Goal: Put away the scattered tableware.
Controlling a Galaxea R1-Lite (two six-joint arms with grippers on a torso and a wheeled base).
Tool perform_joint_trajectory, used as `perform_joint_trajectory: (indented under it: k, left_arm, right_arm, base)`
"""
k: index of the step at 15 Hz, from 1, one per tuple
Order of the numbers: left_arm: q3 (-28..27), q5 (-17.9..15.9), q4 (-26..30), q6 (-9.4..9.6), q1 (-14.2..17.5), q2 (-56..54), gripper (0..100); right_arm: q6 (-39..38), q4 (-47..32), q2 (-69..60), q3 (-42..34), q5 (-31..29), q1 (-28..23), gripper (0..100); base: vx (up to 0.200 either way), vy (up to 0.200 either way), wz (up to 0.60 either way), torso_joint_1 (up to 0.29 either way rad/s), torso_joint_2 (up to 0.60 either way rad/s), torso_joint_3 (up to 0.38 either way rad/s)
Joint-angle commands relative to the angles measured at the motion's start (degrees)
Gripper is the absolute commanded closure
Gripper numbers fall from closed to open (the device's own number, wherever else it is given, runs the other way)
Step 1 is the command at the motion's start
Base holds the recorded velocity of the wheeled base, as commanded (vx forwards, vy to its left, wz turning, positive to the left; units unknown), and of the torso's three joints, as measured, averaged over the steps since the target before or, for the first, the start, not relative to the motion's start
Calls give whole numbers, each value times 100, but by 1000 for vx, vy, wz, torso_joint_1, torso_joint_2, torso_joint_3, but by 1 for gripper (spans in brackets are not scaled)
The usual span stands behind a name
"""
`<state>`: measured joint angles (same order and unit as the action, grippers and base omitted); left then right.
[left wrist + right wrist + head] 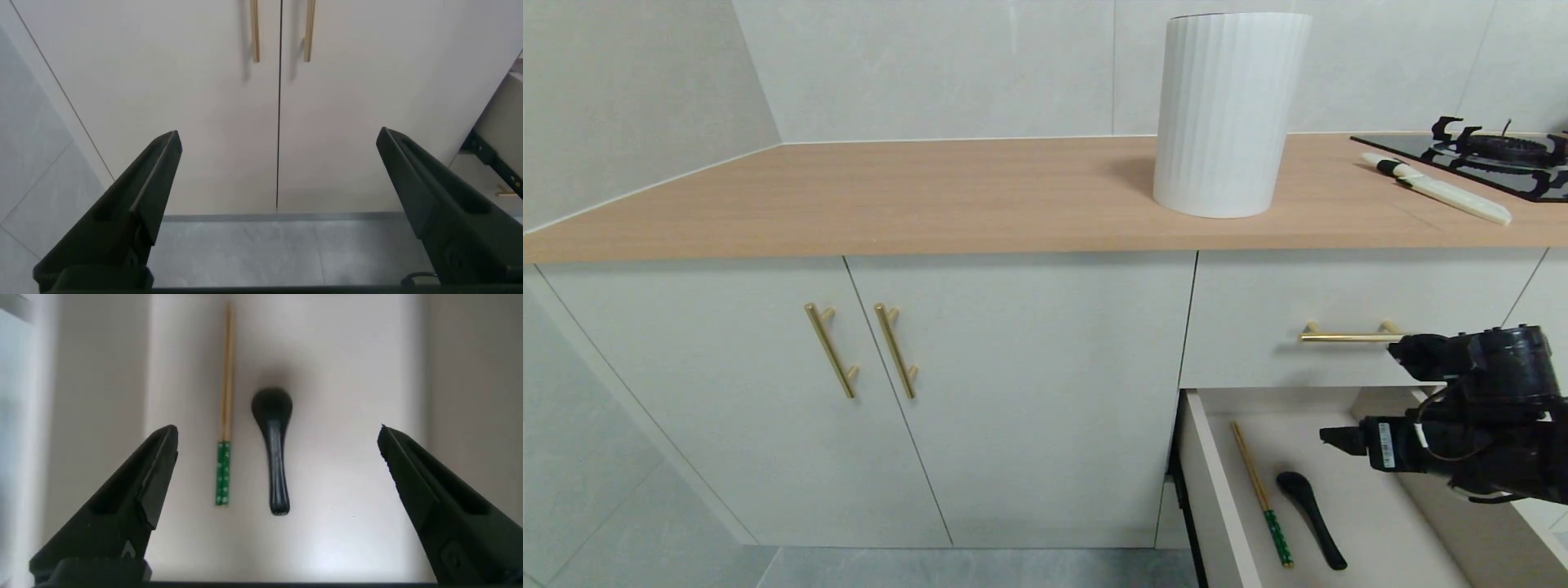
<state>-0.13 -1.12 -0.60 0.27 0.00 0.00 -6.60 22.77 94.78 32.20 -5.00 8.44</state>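
Right gripper (276, 445) spread above open drawer (1205, 465); chopsticks (1262, 494) and black spoon (1311, 506) lie inside, chopsticks on the left. Left gripper (278, 139) spread, facing cabinet doors (204, 122). White knife (1433, 188), possibly sheathed, on counter (931, 196), far right near stove (1503, 151).

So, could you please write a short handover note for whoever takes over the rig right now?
Right tool open, empty, above the open white drawer. Left tool open, empty, facing the white cupboard doors.
Done: wooden chopsticks with green ends and black spoon lie in the drawer, side by side, apart.
Left: white knife with black band on the wooden countertop beside the stove, probably to stow; then shut the drawer.
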Motion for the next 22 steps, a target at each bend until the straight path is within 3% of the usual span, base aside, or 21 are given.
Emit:
perform_joint_trajectory:
  k: [1,3,7,11,13,17,22]
  left_arm:
    - [5,-2,-2,0,0,9,0]
    - [5,-2,-2,0,0,9,0]
    - [5,-2,-2,35,0,9,0]
    - [5,-2,-2,8,0,9,0]
    - [5,-11,16,307,0,9,0]
    - [5,-20,16,202,0,9,0]
    - [5,-37,7,184,0,9,0]
  right_arm:
    - [62,-686,-1243,-82,34,53,0]
    - [27,-1143,-1507,-55,-36,396,0]
    - [0,-862,-1920,-266,-45,598,0]
    - [-17,-1135,-2306,-794,-203,853,0]
    - [-26,-1187,-2456,-1154,-335,993,0]
    - [-17,-1477,-2438,-1093,-792,1169,0]
    - [-17,-1530,-2473,-1031,-775,1195,0]
  base:
    - [0,0,0,0,0,0]
    - [0,0,0,0,0,0]
    - [0,0,0,0,0,0]
    - [0,0,0,0,0,0]
    - [0,0,0,0,0,0]
    - [0,0,0,0,0,0]
    - [-200,0,0,1,2,2]
